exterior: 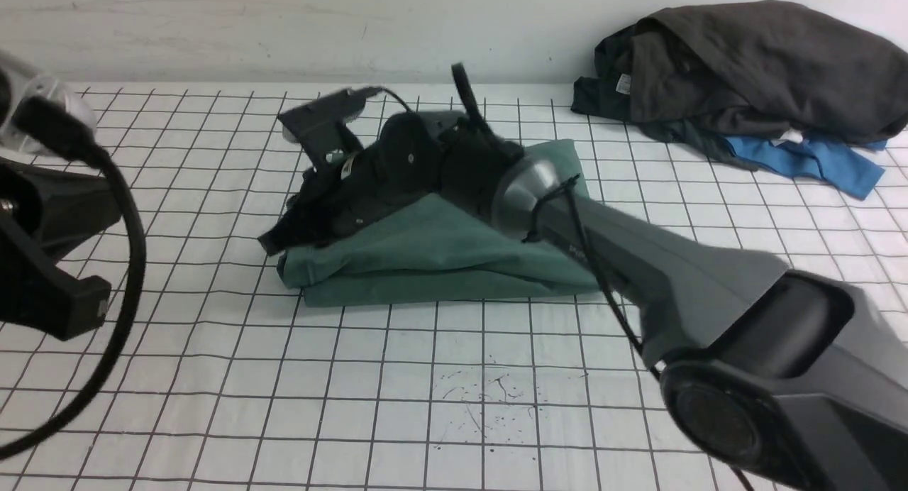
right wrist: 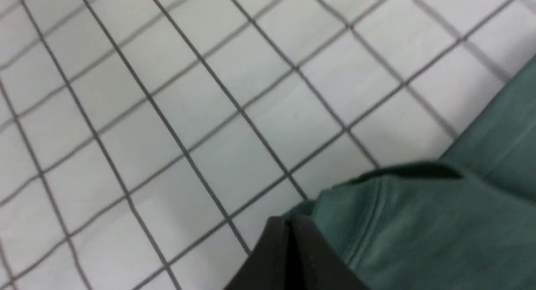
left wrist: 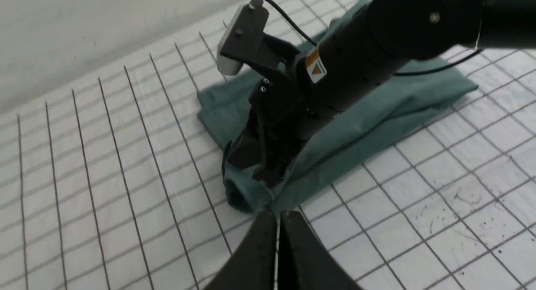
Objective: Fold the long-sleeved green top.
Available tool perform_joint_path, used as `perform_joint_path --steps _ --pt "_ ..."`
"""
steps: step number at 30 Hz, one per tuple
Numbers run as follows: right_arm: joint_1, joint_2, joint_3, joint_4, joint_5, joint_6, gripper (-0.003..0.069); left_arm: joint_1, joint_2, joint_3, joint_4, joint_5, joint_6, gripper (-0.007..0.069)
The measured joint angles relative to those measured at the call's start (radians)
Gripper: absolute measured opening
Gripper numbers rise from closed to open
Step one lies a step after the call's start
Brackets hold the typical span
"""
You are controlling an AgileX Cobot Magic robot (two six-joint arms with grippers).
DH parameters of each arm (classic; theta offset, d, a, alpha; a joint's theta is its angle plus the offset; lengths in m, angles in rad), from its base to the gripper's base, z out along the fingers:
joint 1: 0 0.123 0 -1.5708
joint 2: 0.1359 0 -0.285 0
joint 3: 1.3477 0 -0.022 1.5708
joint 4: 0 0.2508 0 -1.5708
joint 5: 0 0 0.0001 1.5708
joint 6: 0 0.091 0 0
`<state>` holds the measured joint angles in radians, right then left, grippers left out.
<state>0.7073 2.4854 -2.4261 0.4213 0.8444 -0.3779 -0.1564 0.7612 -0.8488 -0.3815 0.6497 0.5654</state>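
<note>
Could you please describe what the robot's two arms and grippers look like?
The right arm has grey-silver links, black rounded joints and a loose black cable; its black gripper sits near an orange-and-white warning sticker. The left arm shows black parts and a thick black cable. The left gripper's fingers are dark too.

Open tabletop [exterior: 298, 406] is left along the near side and to the left of the folded green top [exterior: 454, 264]. Approach to the top from above is blocked by the right arm [exterior: 525, 186], stretched diagonally over it from the near right. The far right corner is obstructed by piled dark garments [exterior: 752, 65] and blue cloth [exterior: 816, 161]; between pile and top, a strip is left uncovered.
</note>
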Motion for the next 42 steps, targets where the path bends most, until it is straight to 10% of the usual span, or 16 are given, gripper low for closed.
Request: perform_joint_path --steps 6,17,27,42 --pt "-0.106 -0.348 0.094 -0.048 0.086 -0.015 -0.0013 -0.07 -0.173 0.102 -0.012 -0.116 0.084 -0.0007" --pt "-0.273 -1.221 1.166 -0.379 -0.028 0.108 -0.0014 -0.098 -0.339 0.39 -0.025 -0.287 0.099 -0.0007" --pt "-0.274 -1.767 1.906 -0.215 -0.387 0.152 -0.0014 -0.098 -0.341 0.392 -0.039 -0.31 0.099 -0.0007" --pt "-0.273 -2.489 2.039 0.0 -0.35 0.153 -0.0014 -0.099 -0.341 0.394 -0.053 -0.307 0.098 -0.0007"
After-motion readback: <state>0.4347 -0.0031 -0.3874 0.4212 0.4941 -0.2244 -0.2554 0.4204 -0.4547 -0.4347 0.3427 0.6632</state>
